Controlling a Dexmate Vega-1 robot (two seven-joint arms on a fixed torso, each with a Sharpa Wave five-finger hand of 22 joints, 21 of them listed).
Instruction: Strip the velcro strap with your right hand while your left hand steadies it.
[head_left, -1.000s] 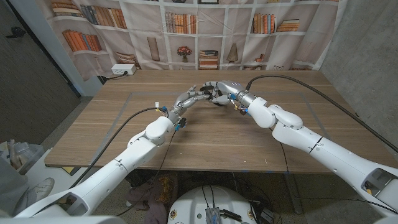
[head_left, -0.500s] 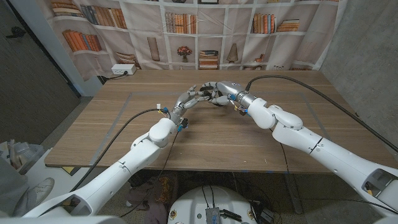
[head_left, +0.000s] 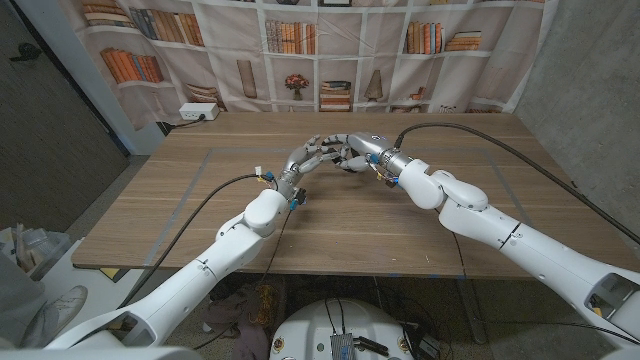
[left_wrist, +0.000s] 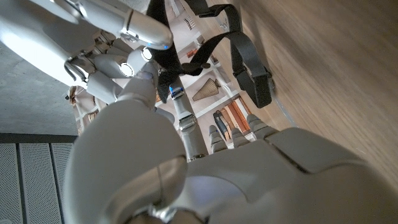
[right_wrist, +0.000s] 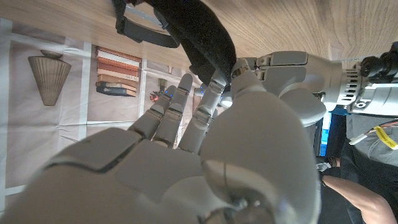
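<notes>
A black velcro strap (head_left: 337, 157) is held just above the middle back of the wooden table (head_left: 180, 210), between my two hands. My left hand (head_left: 305, 160) reaches in from the left and its fingertips grip one end. From the right, my right hand (head_left: 360, 148) pinches the other end. In the left wrist view the strap (left_wrist: 249, 68) hangs in loops with a buckle end beyond my left hand (left_wrist: 186, 162), and the right hand's fingers (left_wrist: 124, 25) close on it. In the right wrist view a wide black flap of the strap (right_wrist: 202, 34) lies over my right hand's fingertips (right_wrist: 214, 84), with the left hand (right_wrist: 292, 74) beside it.
A white power strip (head_left: 197, 113) lies at the table's back left corner. A black cable (head_left: 500, 140) arcs over the right side of the table, another (head_left: 200, 195) runs along my left arm. A bookshelf-print curtain (head_left: 330, 50) hangs behind the table.
My left arm has moved slightly to the right and its hand has closed in on the strap. The right hand stays almost where it was.
</notes>
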